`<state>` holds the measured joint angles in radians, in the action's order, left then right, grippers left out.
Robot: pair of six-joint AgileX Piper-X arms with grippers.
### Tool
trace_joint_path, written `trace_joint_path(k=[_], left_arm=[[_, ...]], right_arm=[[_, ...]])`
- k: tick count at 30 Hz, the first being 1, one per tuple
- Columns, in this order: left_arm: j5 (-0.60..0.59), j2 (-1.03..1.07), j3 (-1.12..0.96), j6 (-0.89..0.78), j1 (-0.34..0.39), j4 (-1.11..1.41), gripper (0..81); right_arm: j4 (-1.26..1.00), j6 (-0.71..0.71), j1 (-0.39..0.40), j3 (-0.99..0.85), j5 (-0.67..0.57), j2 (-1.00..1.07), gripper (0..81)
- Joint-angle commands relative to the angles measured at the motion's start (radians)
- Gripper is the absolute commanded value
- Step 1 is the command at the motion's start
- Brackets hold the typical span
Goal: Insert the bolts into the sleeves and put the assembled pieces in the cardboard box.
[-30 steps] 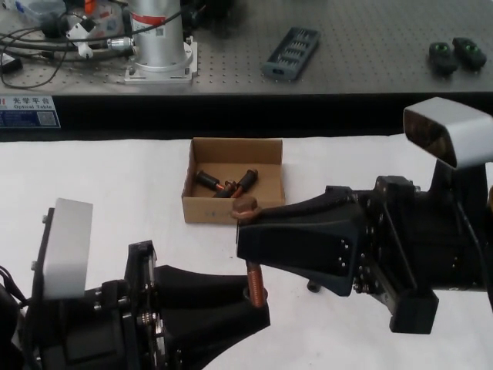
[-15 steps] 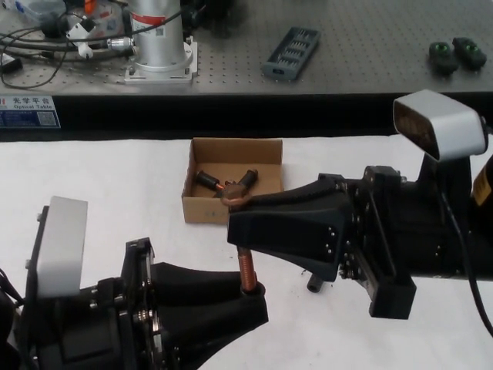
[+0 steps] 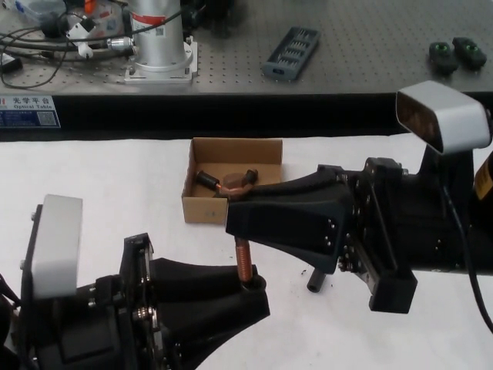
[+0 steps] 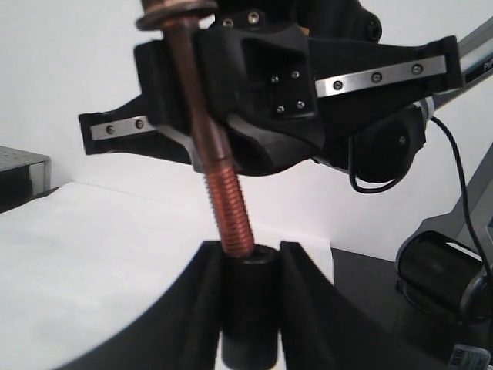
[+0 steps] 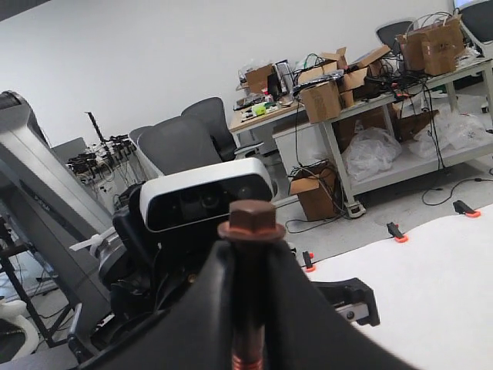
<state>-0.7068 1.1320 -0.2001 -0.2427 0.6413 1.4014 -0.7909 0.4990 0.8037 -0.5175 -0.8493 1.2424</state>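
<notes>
Sleeve [image 4: 248, 308] is pinched upright in L gripper [image 4: 250, 266] jaws; bolt [image 4: 223, 200] is pinched in R gripper [image 5: 248, 270] jaws, tip set at sleeve mouth.

Lab, perforated optical table [image 3: 362, 54], cluttered workbenches [image 5: 350, 89]

right pincer [image 3: 235, 217] | shifted leftward with bolt [image 4: 208, 146] | tip now at sleeve [image 4: 248, 308] mouth (threads still exposed)

Black arms [image 3: 408, 231], silver-grey wrist cameras [image 3: 443, 116]
</notes>
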Motion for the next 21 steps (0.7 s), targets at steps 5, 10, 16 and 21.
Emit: trace_joint_path(k=[5,10,16,21], left_arm=[[0.085,-0.011,-0.008,-0.013,-0.001,0.081,0.6],[0.134,-0.011,-0.008,-0.013,-0.001,0.093,0.6],[0.137,-0.011,-0.008,-0.013,-0.001,0.121,0.6],[0.137,-0.011,-0.008,-0.024,-0.001,0.121,0.6]], right_arm=[[0.015,-0.006,0.002,-0.002,-0.059,0.003,2.2],[0.015,-0.006,0.002,0.002,-0.059,0.003,2.2],[0.015,-0.012,0.0,0.003,-0.053,0.003,2.2],[0.021,-0.059,0.0,0.003,0.029,0.003,2.2]])
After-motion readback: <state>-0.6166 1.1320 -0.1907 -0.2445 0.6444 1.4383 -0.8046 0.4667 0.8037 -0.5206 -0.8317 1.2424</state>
